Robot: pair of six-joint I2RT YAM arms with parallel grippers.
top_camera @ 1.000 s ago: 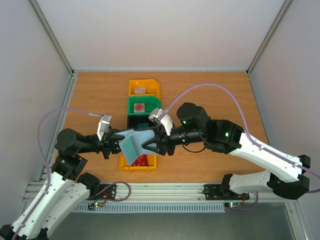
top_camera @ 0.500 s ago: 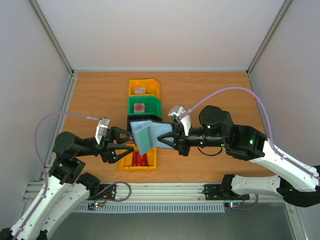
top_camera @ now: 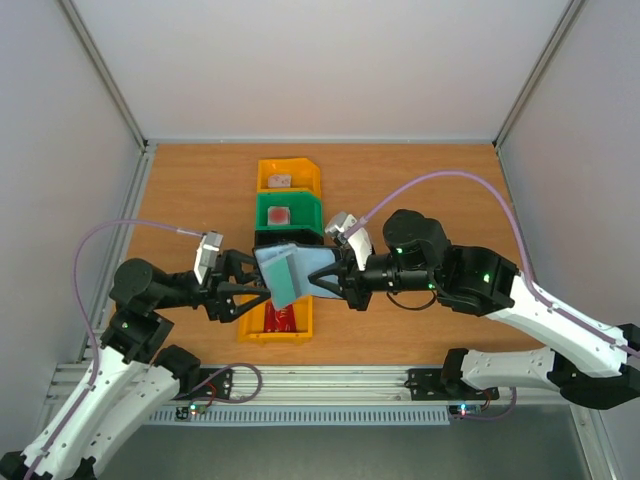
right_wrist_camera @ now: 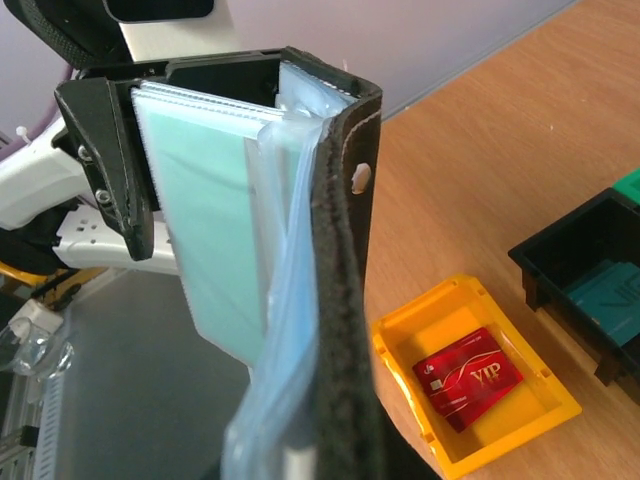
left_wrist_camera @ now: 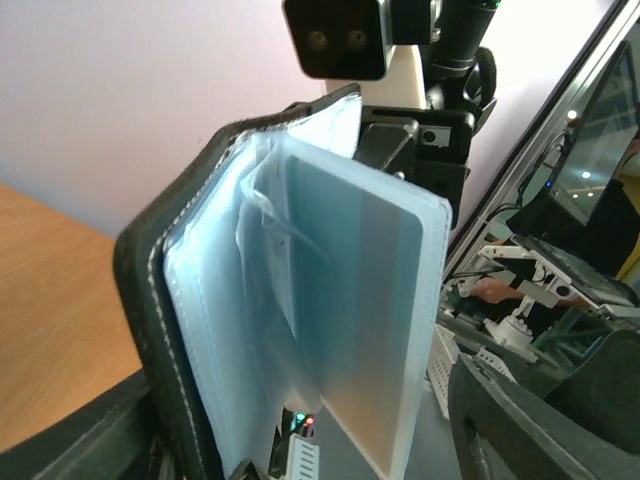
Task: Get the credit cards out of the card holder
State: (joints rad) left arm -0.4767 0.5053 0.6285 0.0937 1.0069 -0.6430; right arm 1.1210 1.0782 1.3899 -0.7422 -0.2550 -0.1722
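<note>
The card holder (top_camera: 312,272) hangs in the air over the bins, its black cover (right_wrist_camera: 340,300) edge-on in the right wrist view. My right gripper (top_camera: 336,283) is shut on it, its fingers hidden behind the cover. A teal credit card (top_camera: 284,279) sits inside the clear pockets (left_wrist_camera: 245,330) toward my left gripper (top_camera: 243,285), which is open. The card (left_wrist_camera: 370,320) lies between the spread left fingers (left_wrist_camera: 545,420) without being pinched. A red credit card (right_wrist_camera: 468,378) lies in the near yellow bin (top_camera: 250,332).
A row of bins runs down the table's middle: a far yellow bin (top_camera: 288,175), a green bin (top_camera: 288,211), a black bin (right_wrist_camera: 560,262) with something teal inside, then the near yellow one. Both arms meet above the near bins.
My left gripper has opened and let go of the card holder, and the right gripper has shut on it. The holder went right, then came back a little toward the left gripper.
</note>
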